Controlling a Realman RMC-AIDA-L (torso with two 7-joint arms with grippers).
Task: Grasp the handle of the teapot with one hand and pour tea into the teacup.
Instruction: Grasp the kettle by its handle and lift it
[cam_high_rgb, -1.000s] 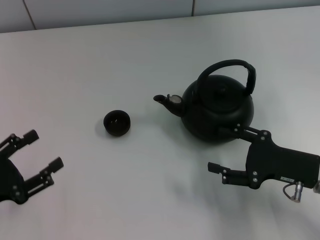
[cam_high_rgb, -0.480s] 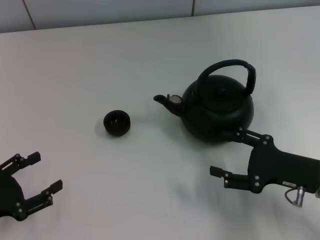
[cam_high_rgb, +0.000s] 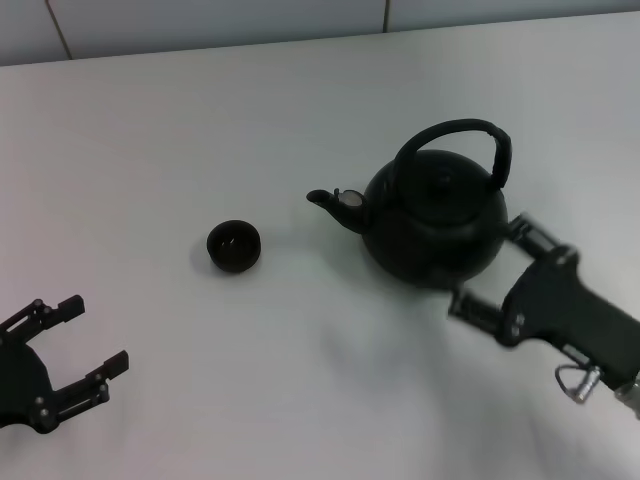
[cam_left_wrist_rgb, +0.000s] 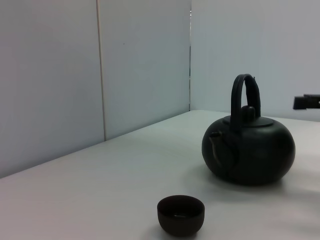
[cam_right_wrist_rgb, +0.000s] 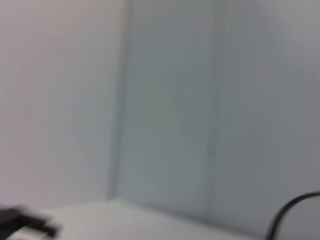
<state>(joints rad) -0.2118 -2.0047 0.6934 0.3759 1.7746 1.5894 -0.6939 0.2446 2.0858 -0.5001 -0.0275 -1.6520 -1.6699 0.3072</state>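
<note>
The black teapot (cam_high_rgb: 435, 220) stands upright on the white table (cam_high_rgb: 200, 120), spout toward my left at the teacup (cam_high_rgb: 234, 246) — handle (cam_high_rgb: 455, 140) arching overhead. My right gripper (cam_high_rgb: 495, 270), fingers spread, moves through the air just beside the pot; my left gripper (cam_high_rgb: 75, 335) rests open, well apart.

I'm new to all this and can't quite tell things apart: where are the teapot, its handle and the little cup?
teapot (cam_high_rgb: 432, 225): head view, on its round belly.
handle (cam_high_rgb: 452, 127): head view, top of the arch.
cup (cam_high_rgb: 234, 246): head view, on its rim.
</note>
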